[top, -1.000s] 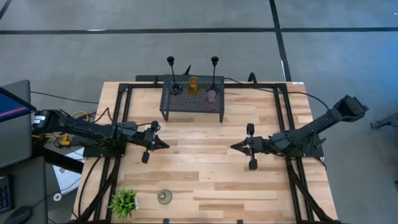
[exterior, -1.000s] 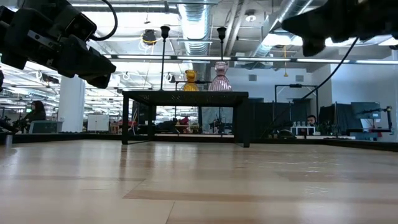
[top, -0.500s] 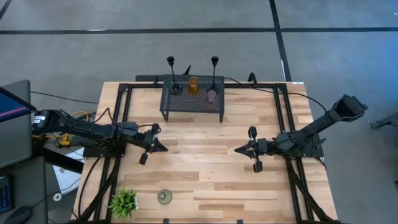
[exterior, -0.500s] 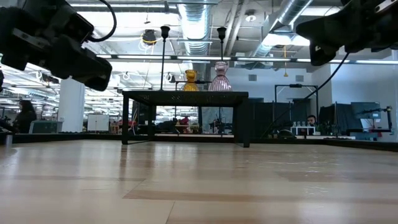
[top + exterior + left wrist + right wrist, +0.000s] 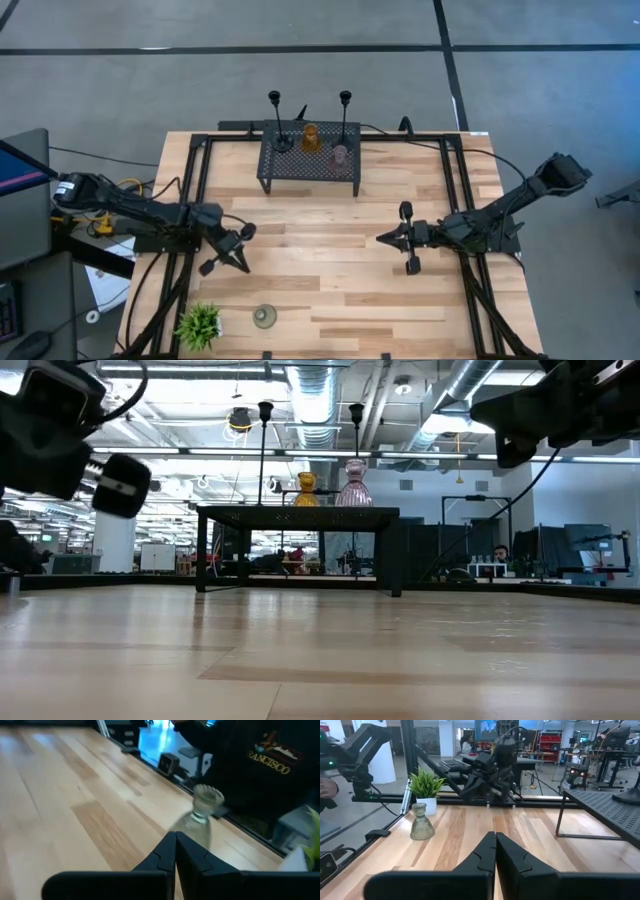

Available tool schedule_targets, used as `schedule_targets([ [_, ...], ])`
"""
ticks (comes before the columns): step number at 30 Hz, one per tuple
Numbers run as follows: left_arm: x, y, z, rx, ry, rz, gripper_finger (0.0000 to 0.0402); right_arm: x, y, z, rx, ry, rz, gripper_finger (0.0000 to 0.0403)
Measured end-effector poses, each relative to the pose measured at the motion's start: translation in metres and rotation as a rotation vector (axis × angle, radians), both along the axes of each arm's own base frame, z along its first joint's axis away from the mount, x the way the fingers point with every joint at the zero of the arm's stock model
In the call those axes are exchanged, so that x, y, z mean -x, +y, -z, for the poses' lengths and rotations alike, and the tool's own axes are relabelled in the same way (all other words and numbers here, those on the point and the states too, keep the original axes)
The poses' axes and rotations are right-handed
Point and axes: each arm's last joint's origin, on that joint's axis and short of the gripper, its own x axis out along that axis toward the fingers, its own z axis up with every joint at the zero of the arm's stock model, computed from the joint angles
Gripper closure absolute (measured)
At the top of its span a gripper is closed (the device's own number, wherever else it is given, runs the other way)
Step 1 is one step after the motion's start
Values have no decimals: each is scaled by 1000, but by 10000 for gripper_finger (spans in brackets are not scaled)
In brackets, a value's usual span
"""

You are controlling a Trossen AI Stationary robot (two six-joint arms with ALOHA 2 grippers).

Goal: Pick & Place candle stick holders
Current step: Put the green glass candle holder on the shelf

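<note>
The surface is a pale wooden table (image 5: 330, 270) with a dark frame, and behind it the low view shows a bright workshop hall. The left gripper (image 5: 243, 257) hangs above the table's near left part, its fingers pressed together and holding nothing. In its wrist view it points toward the grey-green holder (image 5: 200, 817), which stands alone near the front edge, just beside the small green plant (image 5: 199, 325). The right gripper (image 5: 384, 239) waits over the right half of the table, also shut and empty.

Four other holders stand on the black mesh stand (image 5: 310, 165) at the far edge: two tall black stems (image 5: 276, 125), the amber holder (image 5: 311, 137) and the pink holder (image 5: 340, 154).

The grey-green holder looks like glass, so probably light, stiff, smooth and breakable. I think the narrow neck under its flared rim is the best place to pinch, with gentle force. The gripper must first open.
</note>
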Motion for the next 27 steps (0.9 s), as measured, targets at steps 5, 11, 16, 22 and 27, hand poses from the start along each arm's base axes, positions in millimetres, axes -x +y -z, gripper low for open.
schedule_targets([
  [5, 5, -10, 6, 68, 94, 67, 397, 0, 0, 0, -26, 1, 2, 402],
  [11, 8, -24, 5, 57, 76, 34, 397, 0, 0, 0, -26, 1, 4, 402],
  [16, 6, -34, 1, 94, 41, 4, 398, 0, 0, 0, -27, -2, 4, 402],
  [22, 1, -45, 14, 97, 171, -38, 399, 0, 0, -1, -29, -6, 4, 402],
  [27, -11, -57, 15, 103, 268, -37, 399, 0, 0, -2, -36, -21, 4, 402],
])
